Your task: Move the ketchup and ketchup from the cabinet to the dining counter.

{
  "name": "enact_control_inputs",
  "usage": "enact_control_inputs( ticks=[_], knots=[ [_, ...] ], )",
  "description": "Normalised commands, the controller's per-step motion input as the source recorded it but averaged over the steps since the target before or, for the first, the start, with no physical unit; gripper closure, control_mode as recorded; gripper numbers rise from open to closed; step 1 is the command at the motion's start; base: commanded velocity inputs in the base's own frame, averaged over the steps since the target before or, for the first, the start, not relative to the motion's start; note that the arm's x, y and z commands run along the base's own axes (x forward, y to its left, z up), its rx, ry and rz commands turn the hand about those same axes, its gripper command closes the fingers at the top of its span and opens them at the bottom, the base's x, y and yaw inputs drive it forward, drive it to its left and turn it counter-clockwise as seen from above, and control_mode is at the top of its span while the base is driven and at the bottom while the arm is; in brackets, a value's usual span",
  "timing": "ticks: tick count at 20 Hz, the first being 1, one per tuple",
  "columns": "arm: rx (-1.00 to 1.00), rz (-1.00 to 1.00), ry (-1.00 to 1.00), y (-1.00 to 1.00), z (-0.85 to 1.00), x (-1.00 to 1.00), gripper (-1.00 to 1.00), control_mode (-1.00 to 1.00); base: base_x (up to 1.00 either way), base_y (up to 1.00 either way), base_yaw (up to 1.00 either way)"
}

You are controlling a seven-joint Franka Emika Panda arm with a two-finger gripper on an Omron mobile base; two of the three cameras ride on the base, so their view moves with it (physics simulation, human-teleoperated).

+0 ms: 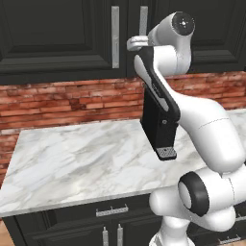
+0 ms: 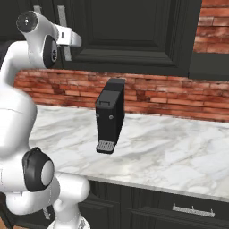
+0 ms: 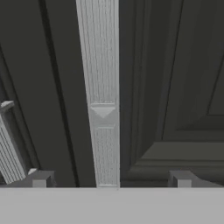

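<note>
Between the spread tips of the claw [image 3: 111, 179], the cabinet's [image 1: 57, 38] silver handle [image 3: 101, 87] runs upright on the shut black panelled door.

The arm [image 1: 202, 129] is built of glossy white rounded shells with thick black rings at its joints, a round dark cap on one joint, and small dark grey fingers [image 3: 181, 178].

My two base cameras look forward and down from behind, sharing the marble worktop [image 1: 72, 153] and cabinet [image 1: 57, 38]; my hand camera sits close against its silver handle [image 3: 101, 96].
</note>
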Motion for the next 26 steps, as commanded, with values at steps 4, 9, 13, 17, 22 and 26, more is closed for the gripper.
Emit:
enact_control_inputs(
  ticks=[4,9,13,17,22,26],
  knots=[
    [0.00,0.00,0.03,0.05,0.00,0.36,-1.00,-1.00,0.00,0.00,0.00],
    [0.00,0.00,0.01,0.06,0.00,0.34,-1.00,-1.00,0.00,0.00,0.00],
    [0.00,0.00,0.00,0.04,-0.01,0.31,-1.00,-1.00,0.00,0.00,0.00],
    [0.00,0.00,0.00,0.02,-0.01,0.28,-1.00,-1.00,0.00,0.00,0.00],
    [0.00,0.00,0.00,0.00,-0.07,0.20,-1.00,-1.00,0.00,0.00,0.00],
    [0.00,0.00,0.00,0.00,-0.10,0.17,1.00,-1.00,0.00,0.00,0.00]
  ],
)
